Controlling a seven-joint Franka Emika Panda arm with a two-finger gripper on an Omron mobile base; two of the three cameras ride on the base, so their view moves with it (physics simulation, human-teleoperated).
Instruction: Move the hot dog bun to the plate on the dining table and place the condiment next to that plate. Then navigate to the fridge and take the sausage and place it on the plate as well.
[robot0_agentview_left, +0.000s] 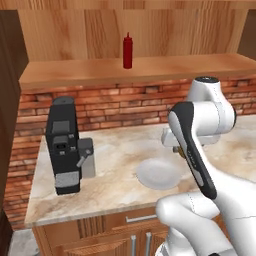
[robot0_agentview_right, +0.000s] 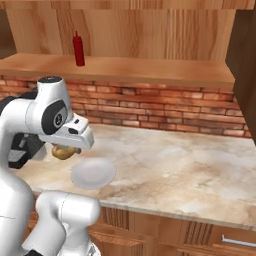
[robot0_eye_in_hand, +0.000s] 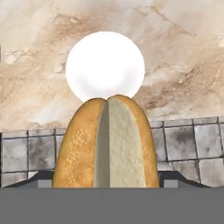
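My gripper (robot0_eye_in_hand: 107, 183) is shut on the hot dog bun (robot0_eye_in_hand: 107, 144), a golden-tan bun with a pale split that stands up between the two dark finger tips. From the right base view the hot dog bun (robot0_agentview_right: 62, 152) hangs under the hand (robot0_agentview_right: 75, 134), a little above the wall counter. A sliver of it (robot0_agentview_left: 178, 152) peeks out behind my forearm. The condiment (robot0_agentview_left: 128, 50) (robot0_agentview_right: 78, 48), a slim dark red squeeze bottle, stands upright on the wooden shelf above the brick wall. The plate, the dining table, the fridge and the sausage are out of view.
A plain white round dish (robot0_agentview_left: 159, 173) (robot0_agentview_right: 93, 173) (robot0_eye_in_hand: 105, 65) lies on the marbled wall counter (robot0_agentview_right: 190, 160) just below the bun. A black coffee machine (robot0_agentview_left: 64, 145) stands at the counter's left. The brick backsplash and wooden shelf (robot0_agentview_left: 75, 72) rise behind.
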